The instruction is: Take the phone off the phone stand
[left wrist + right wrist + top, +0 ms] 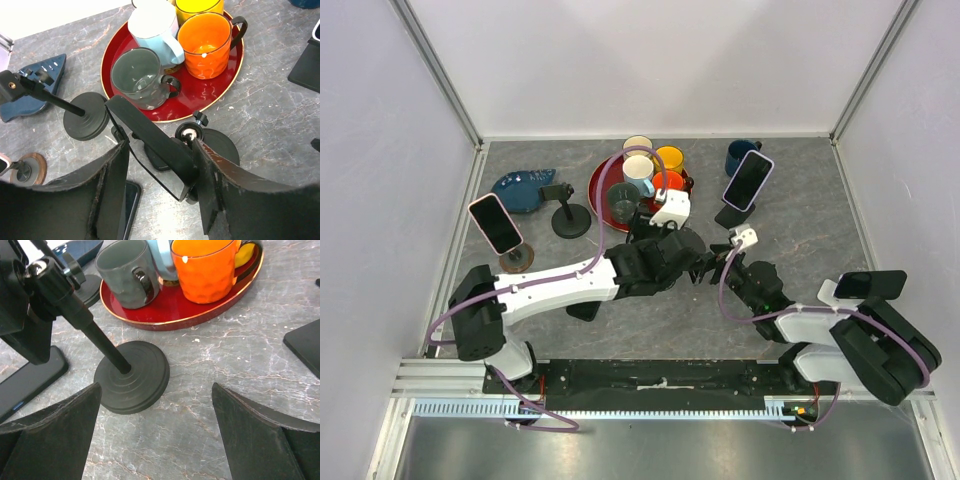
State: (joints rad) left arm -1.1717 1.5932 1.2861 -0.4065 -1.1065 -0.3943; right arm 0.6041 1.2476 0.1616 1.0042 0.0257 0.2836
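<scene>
We have the left gripper [159,197] closing on the phone [150,136], one finger at each long edge. The phone sits tilted in the clamp of the stand [132,377], near the middle of the table. The right gripper [155,440] is released, its fingers spread wide on either side of the stand's round base and not touching it. The red tray [220,90] lies at 12 o'clock from the stand. A second phone [30,380] lies flat at about 8 o'clock.
</scene>
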